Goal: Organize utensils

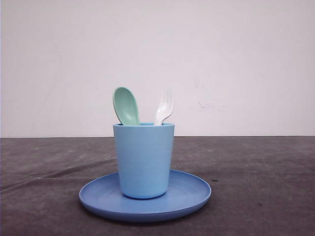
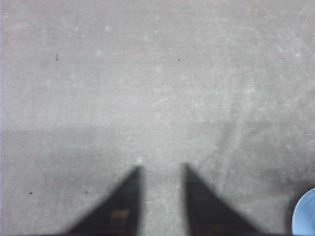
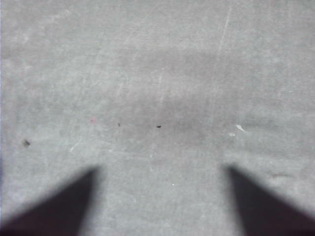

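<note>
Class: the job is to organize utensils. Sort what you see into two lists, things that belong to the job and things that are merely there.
Belong to the job:
spoon, standing in the cup
fork, standing in the cup
cup, on the plate
plate

Merely there:
nothing
</note>
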`<state>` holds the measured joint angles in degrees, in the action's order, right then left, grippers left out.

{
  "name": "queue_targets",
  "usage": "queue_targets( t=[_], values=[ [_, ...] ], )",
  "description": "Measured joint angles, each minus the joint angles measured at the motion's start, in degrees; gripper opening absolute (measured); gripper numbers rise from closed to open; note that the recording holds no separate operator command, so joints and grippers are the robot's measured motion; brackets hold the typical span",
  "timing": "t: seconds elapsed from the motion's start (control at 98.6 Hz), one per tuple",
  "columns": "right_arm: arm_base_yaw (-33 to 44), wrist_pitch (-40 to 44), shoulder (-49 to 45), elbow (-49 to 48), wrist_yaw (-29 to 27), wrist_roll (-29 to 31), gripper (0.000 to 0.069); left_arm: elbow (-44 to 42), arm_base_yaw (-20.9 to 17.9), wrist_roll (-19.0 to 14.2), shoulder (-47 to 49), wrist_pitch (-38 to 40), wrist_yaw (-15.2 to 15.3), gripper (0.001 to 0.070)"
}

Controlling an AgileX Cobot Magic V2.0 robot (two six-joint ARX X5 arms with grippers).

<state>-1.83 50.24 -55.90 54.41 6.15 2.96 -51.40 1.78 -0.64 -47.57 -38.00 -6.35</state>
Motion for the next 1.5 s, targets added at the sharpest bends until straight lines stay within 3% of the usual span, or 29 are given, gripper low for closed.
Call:
queue_targets(
  t=[0.081,0.213,0.659,0.842,1.034,1.237,1.379,1.501],
  values=[
    [0.0,-0.1,0.0,0.0,0.0,-0.2,0.0096,0.0,0.0,0.0,0.0,0.0,0.0,0.0022],
    [0.0,-0.2,0.0,0.0,0.0,-0.2,0.0020,0.0,0.0,0.0,0.0,0.0,0.0,0.0015],
    [0.0,-6.0,0.0,0.0,0.0,-0.2,0.0009,0.0,0.0,0.0,0.0,0.0,0.0,0.0015],
    [0.0,-9.9,0.0,0.0,0.0,-0.2,0.0009,1.0,-0.2,2.5,1.7,0.6,0.6,0.0015],
    [0.0,-14.7,0.0,0.0,0.0,-0.2,0.0009,14.4,-0.7,3.1,14.7,9.8,2.0,0.0015],
    [0.0,-20.0,0.0,0.0,0.0,-0.2,0.0009,32.9,-0.7,1.0,33.0,23.0,5.1,0.0015],
    [0.0,-23.8,0.0,0.0,0.0,-0.2,0.0009,41.4,-0.7,0.5,42.6,24.0,7.6,0.0015],
    [0.0,-27.0,-0.1,0.0,0.0,-0.2,0.0009,45.6,-0.6,0.4,47.4,24.4,7.7,0.0015]
  ],
)
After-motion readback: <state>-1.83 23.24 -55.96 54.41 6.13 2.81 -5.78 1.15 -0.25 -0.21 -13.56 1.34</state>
